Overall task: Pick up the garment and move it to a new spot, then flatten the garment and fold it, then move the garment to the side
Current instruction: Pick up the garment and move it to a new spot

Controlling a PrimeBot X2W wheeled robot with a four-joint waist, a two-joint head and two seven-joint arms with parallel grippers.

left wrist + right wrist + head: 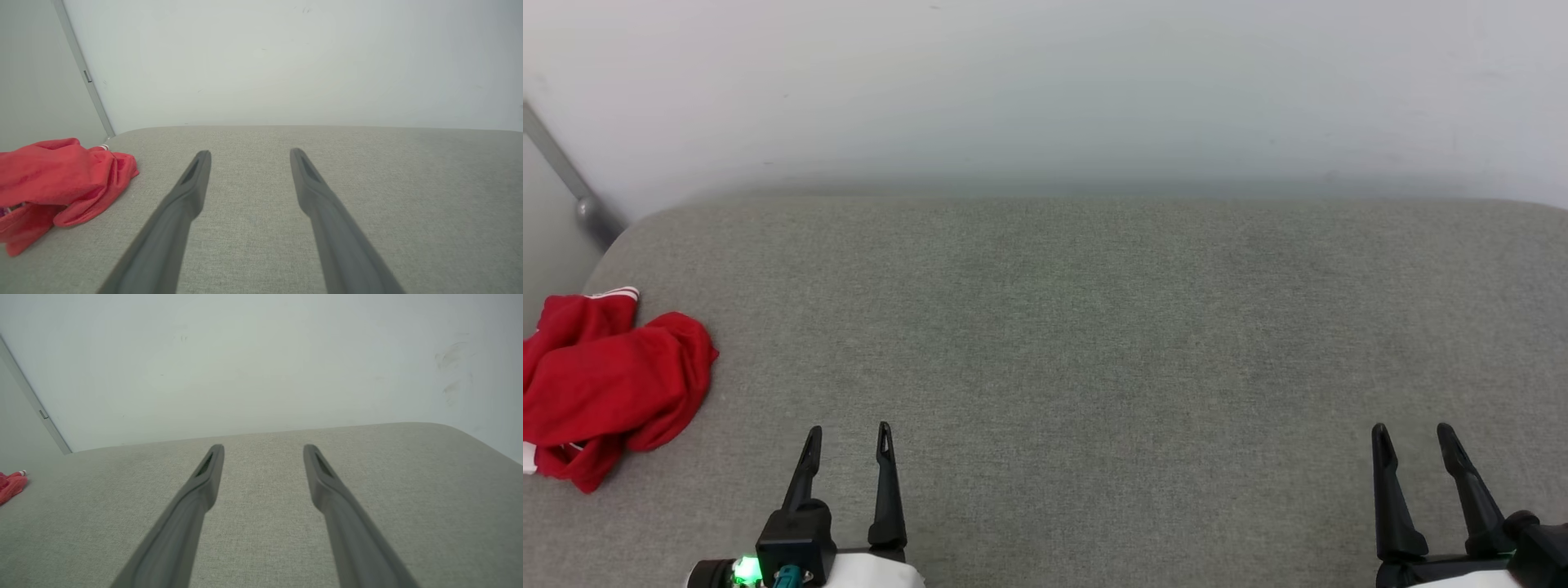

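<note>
At the left edge of the grey worktop [1094, 327], the garment [609, 384] lies crumpled in a red heap. Along the front edge, the left gripper [849, 431] is spread and empty near the heap, and the right gripper [1411, 431] is spread and empty towards the front right corner. With the heap so close to the edge, a shallow pinch on one loose fold could tug it off, or several layers could be caught and stay bunched.
</note>
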